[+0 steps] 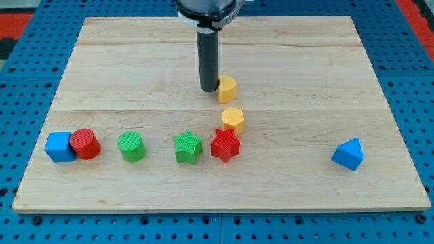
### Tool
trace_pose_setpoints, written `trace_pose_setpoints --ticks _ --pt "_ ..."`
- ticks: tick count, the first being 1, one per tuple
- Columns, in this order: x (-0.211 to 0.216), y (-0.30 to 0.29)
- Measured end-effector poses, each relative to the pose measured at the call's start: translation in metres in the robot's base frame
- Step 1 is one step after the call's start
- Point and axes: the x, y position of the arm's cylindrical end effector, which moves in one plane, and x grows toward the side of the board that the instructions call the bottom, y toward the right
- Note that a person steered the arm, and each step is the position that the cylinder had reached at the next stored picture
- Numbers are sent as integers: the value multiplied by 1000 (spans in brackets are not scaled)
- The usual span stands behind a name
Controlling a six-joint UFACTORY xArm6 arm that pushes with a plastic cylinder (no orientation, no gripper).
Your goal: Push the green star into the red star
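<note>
The green star [187, 148] lies on the wooden board near the view's bottom centre. The red star [225, 145] lies just to its right, with a thin gap or light contact between them. My tip [209, 89] rests on the board well above both stars, toward the view's top, touching the left side of a yellow block [228, 89]. The rod rises straight up out of the view's top.
A yellow hexagon [232, 120] sits just above the red star. A green cylinder [131, 146], a red cylinder [85, 144] and a blue cube [60, 147] line up at the view's left. A blue triangular block [348, 154] lies at the right. The board [339, 61] sits on a blue pegboard.
</note>
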Motion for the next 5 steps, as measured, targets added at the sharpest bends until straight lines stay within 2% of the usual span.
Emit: trace_pose_setpoints --ticks 1,3,4,5 --pt "0 -16" --pt "0 -130" --pt "-1 -152" --pt "-21 -143"
